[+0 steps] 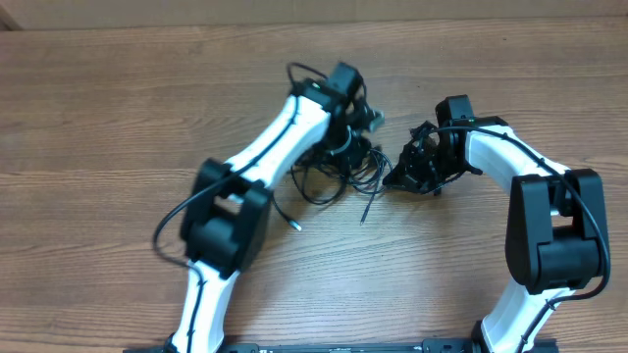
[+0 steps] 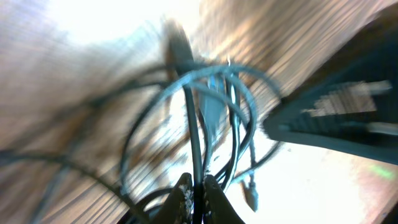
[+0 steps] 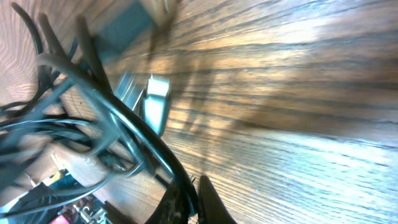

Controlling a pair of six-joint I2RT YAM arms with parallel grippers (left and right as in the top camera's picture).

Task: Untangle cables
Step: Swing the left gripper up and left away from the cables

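**Mia:** Where are the cables?

**Ben:** The cables lie in a black heap in the middle of the table, between the 2 arms. 2 loose ends poke out toward the front. 1 of them has a small plug on its tip.

**Mia:** How will they feel to pull?

**Ben:** Light and floppy, I think. They are thin cords that bend anywhere. They will not break fast, but the loops catch on each other, so a hard tug may make the knot tighter. They look smooth too, so a cord could slide through the fingers.

**Mia:** Where is a good spot to hold?

**Ben:** On 1 single cord, close to a plug end or where it leaves the heap. Not a whole handful.

**Mia:** What is the left claw doing?

**Ben:** The left gripper is pinched tight on 1 thin cord. The cord runs straight up from between its tips, with loops all around it. That view is blurry, so I cannot count the loops.

**Mia:** And the right one?

**Ben:** The right gripper is clenched too. A dark cord goes down into its pinch.

**Mia:** How do the arms stand?

**Ben:** Both reach forward and bend in toward each other. The left arm leans over the heap, claw pointing down into it. The right arm curls in to the heap's right edge. The 2 claws are near each other, not touching.
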